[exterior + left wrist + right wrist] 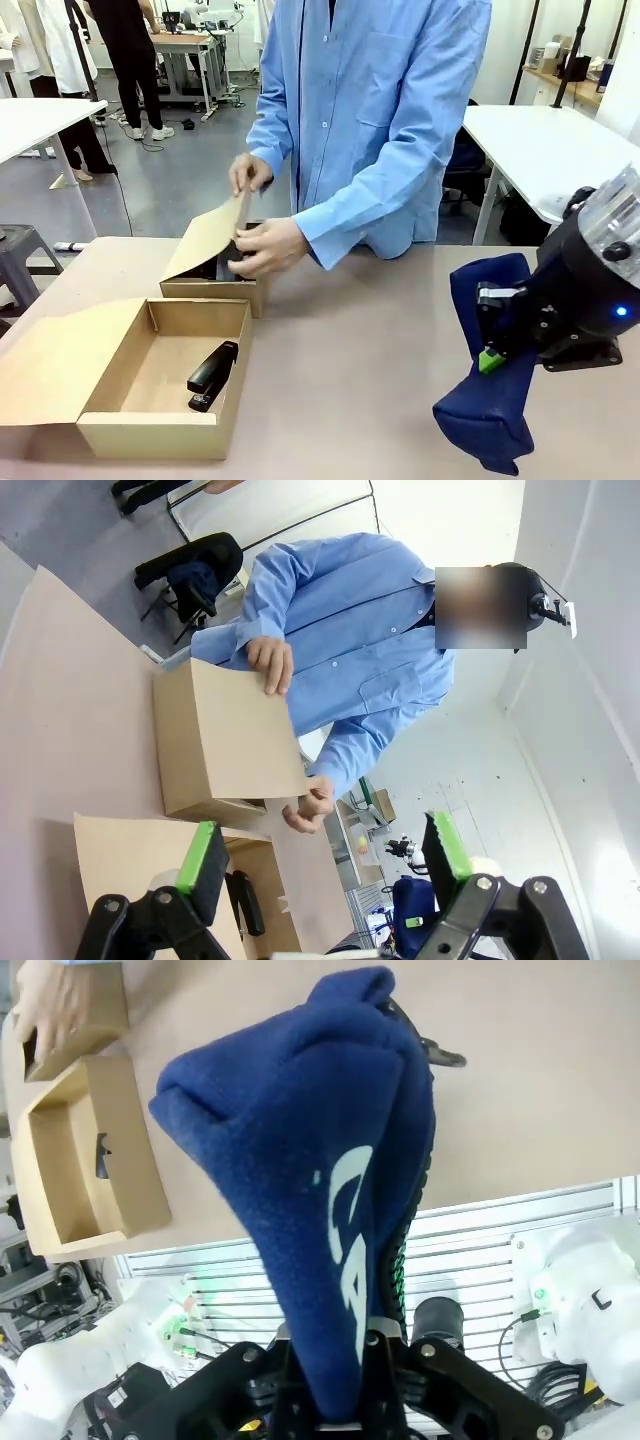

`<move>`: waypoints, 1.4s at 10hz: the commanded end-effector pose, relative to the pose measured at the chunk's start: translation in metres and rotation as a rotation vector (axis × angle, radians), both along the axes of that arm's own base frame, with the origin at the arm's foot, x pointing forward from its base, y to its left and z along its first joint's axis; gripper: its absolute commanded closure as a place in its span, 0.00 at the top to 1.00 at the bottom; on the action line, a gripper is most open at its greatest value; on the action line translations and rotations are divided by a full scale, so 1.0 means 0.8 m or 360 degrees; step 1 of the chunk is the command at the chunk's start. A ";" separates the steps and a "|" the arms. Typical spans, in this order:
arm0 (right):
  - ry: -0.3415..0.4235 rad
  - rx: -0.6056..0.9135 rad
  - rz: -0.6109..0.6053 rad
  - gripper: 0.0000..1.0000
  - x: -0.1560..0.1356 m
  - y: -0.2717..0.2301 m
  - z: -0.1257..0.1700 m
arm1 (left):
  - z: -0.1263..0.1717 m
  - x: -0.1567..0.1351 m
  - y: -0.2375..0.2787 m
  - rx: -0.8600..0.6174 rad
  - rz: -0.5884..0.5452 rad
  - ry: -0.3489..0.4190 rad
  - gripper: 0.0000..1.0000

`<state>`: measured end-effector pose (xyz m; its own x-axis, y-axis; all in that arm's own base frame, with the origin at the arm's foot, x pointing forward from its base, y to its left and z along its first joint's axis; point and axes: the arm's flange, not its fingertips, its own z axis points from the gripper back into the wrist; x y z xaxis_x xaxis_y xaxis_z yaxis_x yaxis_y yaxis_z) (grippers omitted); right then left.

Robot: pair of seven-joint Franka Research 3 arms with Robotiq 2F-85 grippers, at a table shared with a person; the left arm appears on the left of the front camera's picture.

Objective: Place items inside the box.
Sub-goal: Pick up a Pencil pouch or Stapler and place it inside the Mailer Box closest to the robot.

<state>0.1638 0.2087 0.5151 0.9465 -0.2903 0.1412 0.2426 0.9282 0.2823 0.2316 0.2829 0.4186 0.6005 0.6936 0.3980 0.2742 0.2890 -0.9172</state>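
My right gripper (490,358) is shut on a long navy pouch (487,400) and holds it above the table's right side, its ends drooping. In the right wrist view the pouch (310,1160) rises from the shut gripper (335,1385) with white lettering on it. The box (160,435) stands open at the front left, lid flap folded out to the left, with a black stapler (213,375) inside. My left gripper (325,855) is open with nothing between its green pads, held level short of the box.
A person in a blue shirt (370,110) stands at the far side with both hands on a smaller cardboard box (210,270), one hand lifting its flap. That smaller box (225,740) sits just behind the larger one. Bare tabletop (350,380) lies between the box and the pouch.
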 end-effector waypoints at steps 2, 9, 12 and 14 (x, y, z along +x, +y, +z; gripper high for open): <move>0.0009 0.0012 0.0037 0.08 0.005 0.002 0.003 | 0.002 0.001 -0.001 0.0005 0.0007 -0.0045 1.00; -0.0093 0.0013 0.0214 0.08 0.051 0.034 -0.004 | 0.002 0.001 -0.001 0.0005 0.0007 -0.0045 1.00; -0.0134 0.0074 0.0488 0.08 0.113 0.143 0.006 | 0.002 0.001 -0.001 0.0005 0.0007 -0.0045 1.00; -0.0097 0.0205 0.0472 0.08 0.147 0.265 -0.001 | 0.002 0.001 -0.001 0.0005 0.0007 -0.0045 1.00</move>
<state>0.2555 0.3711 0.5159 0.9773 -0.0101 0.2118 -0.0720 0.9238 0.3760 0.2319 0.2827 0.4185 0.6010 0.6932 0.3977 0.2741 0.2886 -0.9174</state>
